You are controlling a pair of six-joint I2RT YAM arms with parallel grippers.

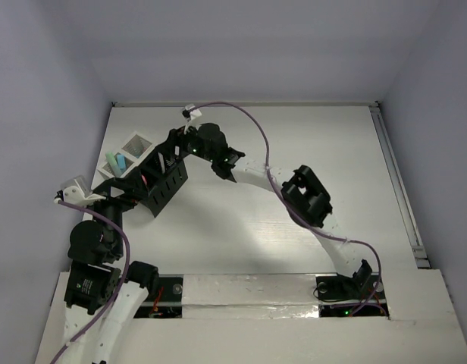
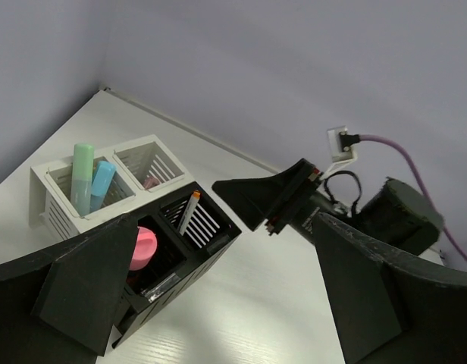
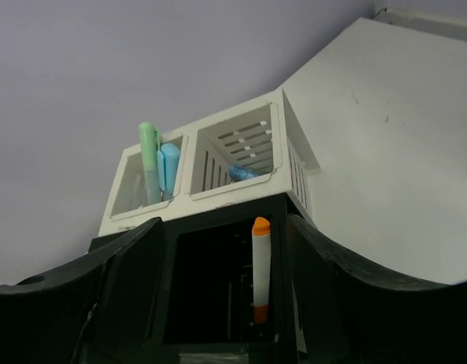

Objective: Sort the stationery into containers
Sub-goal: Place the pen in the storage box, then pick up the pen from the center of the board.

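The black slotted organiser (image 1: 161,184) stands at the left of the table, with two joined white mesh cups (image 1: 132,152) behind it. My right gripper (image 1: 176,149) hangs open over the organiser's far compartment. In the right wrist view its jaws (image 3: 222,250) straddle that compartment, where a white pen with orange ends (image 3: 261,269) leans, touching neither finger. A green marker (image 2: 82,178) and a blue marker (image 2: 101,186) stand in one white cup. A pink cup-like thing (image 2: 142,247) sits in the organiser (image 2: 180,265). My left gripper (image 2: 226,254) is open and empty beside the organiser's near end.
The second white cup (image 3: 241,148) holds a blue item (image 3: 241,173). The side wall is close behind the cups. The right arm (image 1: 309,199) crosses the table's middle, trailing a purple cable (image 1: 249,121). A rail (image 1: 396,182) runs along the right edge.
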